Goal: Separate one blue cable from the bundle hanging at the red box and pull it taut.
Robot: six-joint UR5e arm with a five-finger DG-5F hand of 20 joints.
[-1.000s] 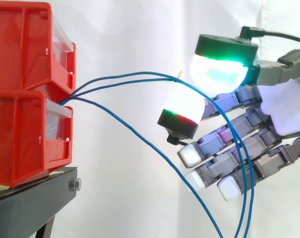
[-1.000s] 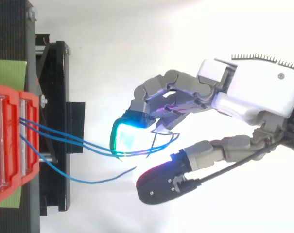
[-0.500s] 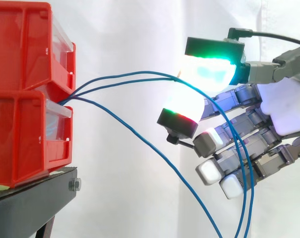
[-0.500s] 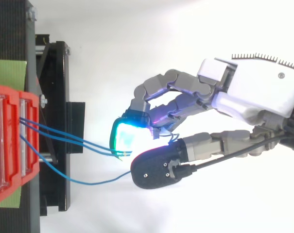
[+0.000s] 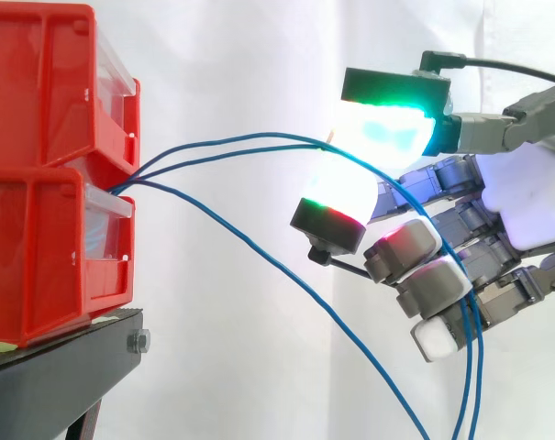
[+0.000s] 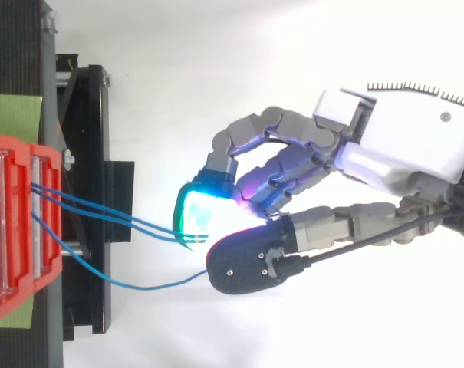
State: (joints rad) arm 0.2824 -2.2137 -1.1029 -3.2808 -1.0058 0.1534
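Backdrop is the white curtain [image 5: 259,55], before which the red bins [image 5: 48,174], stacked two high on the black stand [image 5: 57,367], serve as my reference. To the right of the red bins in the side view, well apart from them, I have the hand [image 5: 525,206] closed in a pinch. Two glowing pads [image 5: 387,137] meet on the side nearest the red bins, and the other fingers curl in beneath them. Three cables issue from the gap between the upper and lower red bins. The upper two blue cables [image 5: 249,137] arch away from the red bins side by side, enter the pinch together, and hang down beyond it behind the curled fingers. The third blue cable [image 5: 259,257] leaves the same gap and slopes downward away from the red bins, passing below the pinch. In the top view its run ends under the dark back of the thumb, and I cannot tell whether it touches there. My judgement of progress: a grasp is made, but it appears to hold two cables rather than one, so separation is only partly done. Both held cables bow with slack between the red bins and the pinch, so the pull to tautness is not yet done.
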